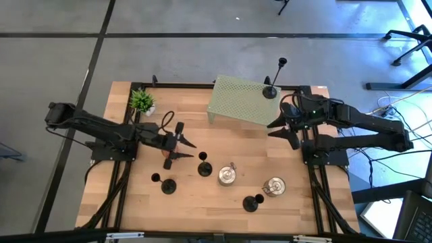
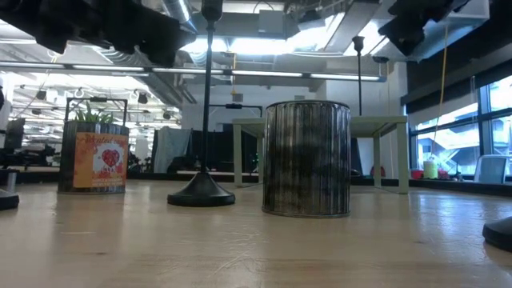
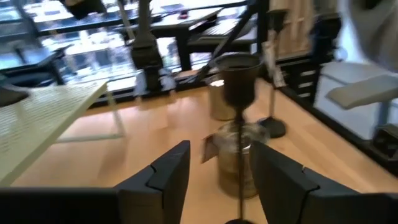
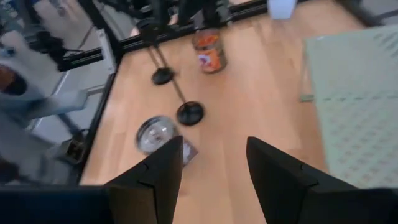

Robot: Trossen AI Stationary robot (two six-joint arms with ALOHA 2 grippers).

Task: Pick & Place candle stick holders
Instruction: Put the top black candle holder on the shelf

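Three slim black candle stick holders stand on their round bases on the wooden table (image 1: 135,202): one (image 1: 204,167) in the middle, one (image 1: 167,185) at near left, one (image 1: 252,202) at near right. Another holder (image 1: 270,91) stands on the pale green perforated shelf (image 1: 236,101). My left gripper (image 1: 192,150) is open, level, just left of the middle holder. In the left wrist view that holder's thin stem (image 3: 240,168) rises just ahead of the gap between the open fingers (image 3: 165,174), untouched. My right gripper (image 1: 280,135) hangs open above the table's right side, by the shelf.
Two shiny round tins (image 1: 227,175) (image 1: 274,187) stand among the holders; in the low view one tin (image 2: 306,158) stands beside a holder's base (image 2: 200,192). A small potted plant (image 1: 142,101) sits at far left. The shelf fills the far middle.
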